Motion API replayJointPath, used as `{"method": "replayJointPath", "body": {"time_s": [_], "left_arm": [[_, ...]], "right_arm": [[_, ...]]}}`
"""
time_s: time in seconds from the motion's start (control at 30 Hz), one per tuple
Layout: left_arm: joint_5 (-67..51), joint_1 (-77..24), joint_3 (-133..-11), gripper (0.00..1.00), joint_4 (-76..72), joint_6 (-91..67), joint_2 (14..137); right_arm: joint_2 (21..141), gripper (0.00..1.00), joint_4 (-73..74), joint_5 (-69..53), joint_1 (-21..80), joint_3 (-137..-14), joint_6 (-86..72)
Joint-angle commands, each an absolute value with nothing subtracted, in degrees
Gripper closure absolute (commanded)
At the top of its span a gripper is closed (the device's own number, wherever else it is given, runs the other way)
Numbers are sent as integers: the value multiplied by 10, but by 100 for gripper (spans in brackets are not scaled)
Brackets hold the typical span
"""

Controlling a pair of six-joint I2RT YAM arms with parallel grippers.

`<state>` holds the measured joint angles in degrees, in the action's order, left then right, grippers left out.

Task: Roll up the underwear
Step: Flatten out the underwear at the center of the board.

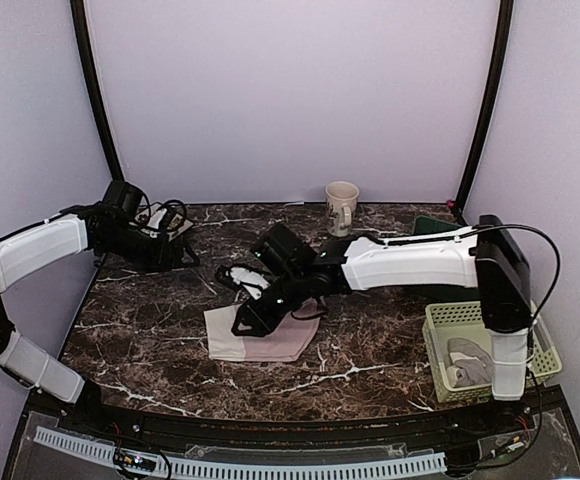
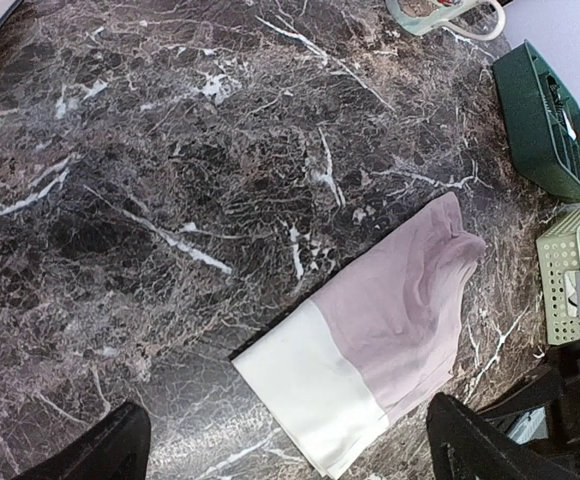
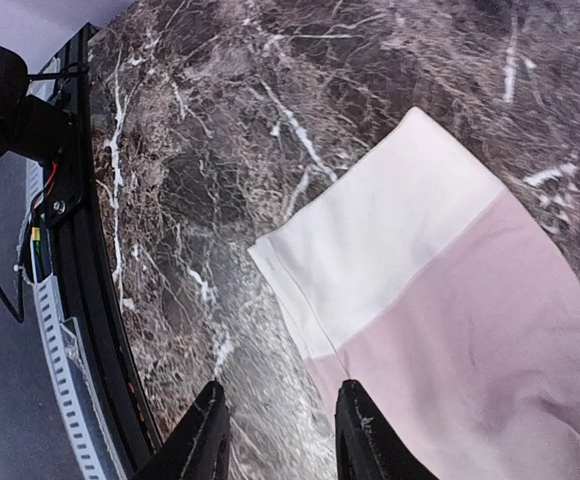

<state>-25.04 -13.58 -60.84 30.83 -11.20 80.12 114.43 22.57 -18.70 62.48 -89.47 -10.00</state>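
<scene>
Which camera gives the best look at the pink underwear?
The left wrist view: the whole pink underwear shows there, uncovered. From the top, the right arm hides part of it; the right wrist view crops it.

The dark veined marble desk (image 1: 140,340) is bare along its left and near-left parts, so there is open passage there. The white right arm (image 1: 410,262) stretches across the middle. Its right end effector (image 1: 248,320) sits low over the flat pink-and-cream cloth underwear (image 1: 265,347), barring approach from the right. A beige ceramic mug (image 1: 342,207) stands at the far edge. A pale green plastic basket (image 1: 470,312) and a dark green plastic tray (image 2: 545,120) crowd the right side.
</scene>
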Motion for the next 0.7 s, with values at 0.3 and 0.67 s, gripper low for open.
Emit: {"method": "replayJointPath", "body": {"time_s": [0.3, 0.67], "left_arm": [[-253, -129, -561, 1, 319, -122, 744], [-249, -127, -559, 1, 325, -110, 738]], "right_arm": [[1308, 66, 225, -208, 668, -1034, -43], [1368, 63, 255, -187, 669, -1090, -26]]}}
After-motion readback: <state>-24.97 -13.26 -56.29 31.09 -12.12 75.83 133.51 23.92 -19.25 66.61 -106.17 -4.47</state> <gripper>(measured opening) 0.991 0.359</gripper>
